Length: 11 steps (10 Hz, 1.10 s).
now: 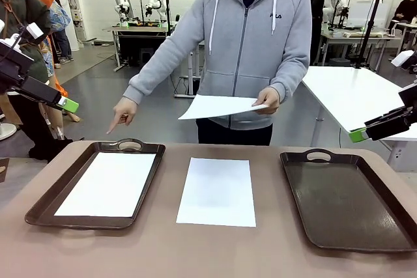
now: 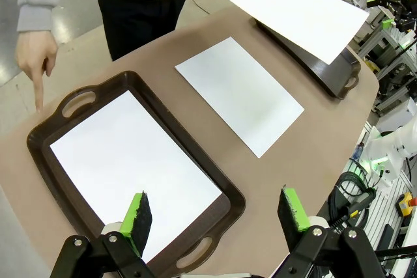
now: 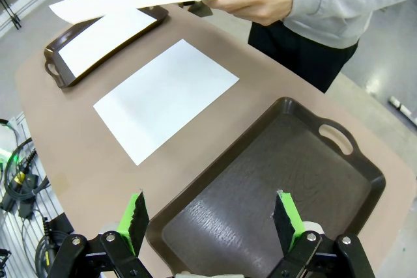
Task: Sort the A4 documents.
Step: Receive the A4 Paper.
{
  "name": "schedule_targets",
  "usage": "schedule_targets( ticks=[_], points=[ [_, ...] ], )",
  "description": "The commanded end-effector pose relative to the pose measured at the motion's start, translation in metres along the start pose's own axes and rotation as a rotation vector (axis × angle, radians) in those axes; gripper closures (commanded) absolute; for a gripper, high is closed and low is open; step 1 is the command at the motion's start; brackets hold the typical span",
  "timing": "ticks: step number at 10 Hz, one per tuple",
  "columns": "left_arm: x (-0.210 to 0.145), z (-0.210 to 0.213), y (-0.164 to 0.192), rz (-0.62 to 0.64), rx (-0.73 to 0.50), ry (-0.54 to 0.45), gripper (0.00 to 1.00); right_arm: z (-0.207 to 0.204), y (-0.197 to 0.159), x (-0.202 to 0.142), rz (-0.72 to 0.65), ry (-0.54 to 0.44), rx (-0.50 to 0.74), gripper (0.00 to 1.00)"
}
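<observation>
At desk (image 1: 163, 252) middle, A4 sheet (image 1: 217, 191) lying flat, long axis running toward person (image 1: 254, 37). Second sheet (image 1: 107, 183) lying likewise inside left tray (image 1: 44, 201). Third sheet (image 1: 218, 105) hanging near level, held at edge by person's left hand (image 1: 267, 100); person's right hand (image 1: 124, 112) pointing finger down at left tray. Left gripper (image 2: 218, 209) hovering above left tray, jaws apart; right gripper (image 3: 212, 216) hovering above right tray (image 1: 345, 200), jaws apart.

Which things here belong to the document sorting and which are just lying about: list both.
Job: A4 sheet in the left tray; A4 sheet on the table; A4 sheet held by the person; left tray; right tray.
Lying about: white table behind; floor cables.
</observation>
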<state>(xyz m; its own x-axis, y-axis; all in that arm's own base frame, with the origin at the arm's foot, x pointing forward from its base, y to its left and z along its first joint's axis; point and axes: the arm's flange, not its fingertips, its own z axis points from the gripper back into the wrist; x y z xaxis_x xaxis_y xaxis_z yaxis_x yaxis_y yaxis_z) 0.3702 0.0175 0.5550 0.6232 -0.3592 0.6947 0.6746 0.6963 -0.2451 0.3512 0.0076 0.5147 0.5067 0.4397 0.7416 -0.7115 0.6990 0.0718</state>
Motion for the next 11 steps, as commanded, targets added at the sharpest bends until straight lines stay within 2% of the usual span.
schedule_targets(
  ticks=[1,11],
  points=[
    [0.0001,-0.0008,0.0010,-0.006,-0.004,-0.003,0.00,-0.0017,-0.0010,-0.0009,-0.002,-0.007,0.016,0.00],
    [0.0001,-0.0008,0.0010,-0.006,-0.004,-0.003,0.00,-0.0017,-0.0010,-0.0009,-0.002,-0.007,0.016,0.00]
  ],
)
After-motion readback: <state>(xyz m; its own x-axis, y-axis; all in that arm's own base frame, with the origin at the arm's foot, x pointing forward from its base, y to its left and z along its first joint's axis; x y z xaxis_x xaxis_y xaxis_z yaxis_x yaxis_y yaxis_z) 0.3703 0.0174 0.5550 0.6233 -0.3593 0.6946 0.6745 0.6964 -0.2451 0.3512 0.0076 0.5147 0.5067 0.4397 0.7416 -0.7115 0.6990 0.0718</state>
